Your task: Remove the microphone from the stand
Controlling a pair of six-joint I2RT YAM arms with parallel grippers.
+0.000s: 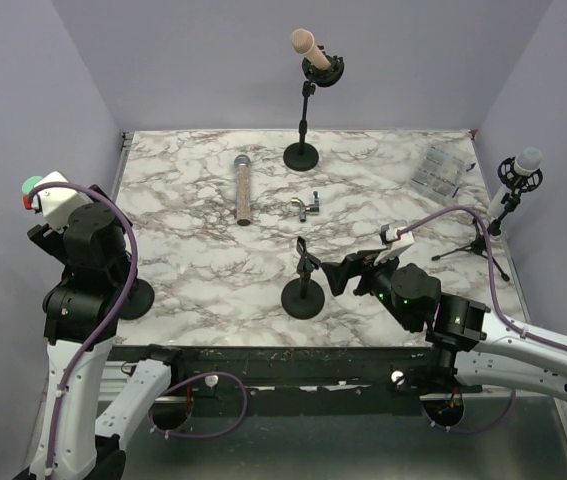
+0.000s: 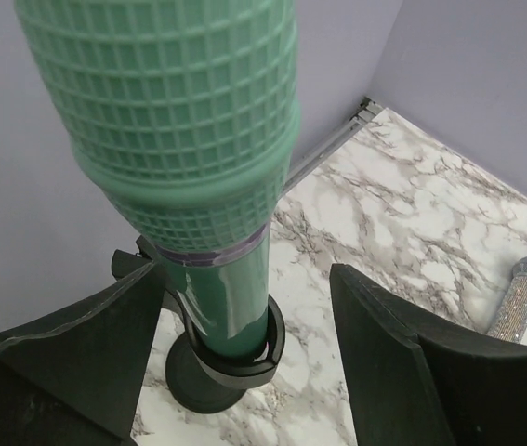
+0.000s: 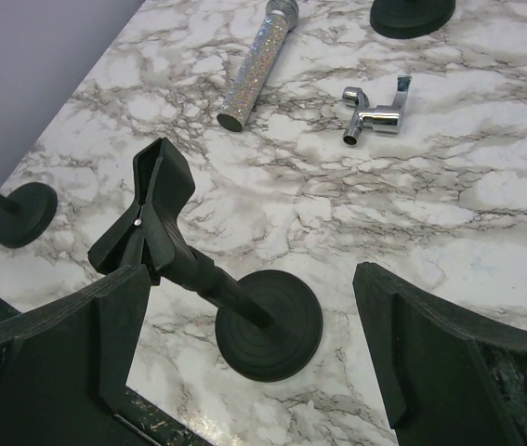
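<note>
Green and mesh-headed, the microphone [image 1: 31, 185] stands at the table's [image 1: 213, 270] left edge from above; at the left wrist we see it clipped in its stand [image 2: 244, 370], held in the left gripper [image 2: 246, 277]; at the right wrist, the right gripper [image 3: 254, 279] gapes wide around an empty stand [image 3: 272, 330].

- Your marble table [image 1: 193, 250] carries an empty clip stand [image 1: 303, 296] near its front edge; read every place below from that stand.
- Beyond it to the left, a glittery silver microphone [image 1: 243, 188] lies flat.
- Just beyond it, a small chrome fitting [image 1: 309, 207].
- Far beyond it, a round-based stand [image 1: 301, 155].
- Left of it, at the table's edge, a black round base [image 1: 138, 298].
- Right of it, a tripod stand [image 1: 475, 246].
- Far beyond to the right, a clear packet [image 1: 435, 172].
</note>
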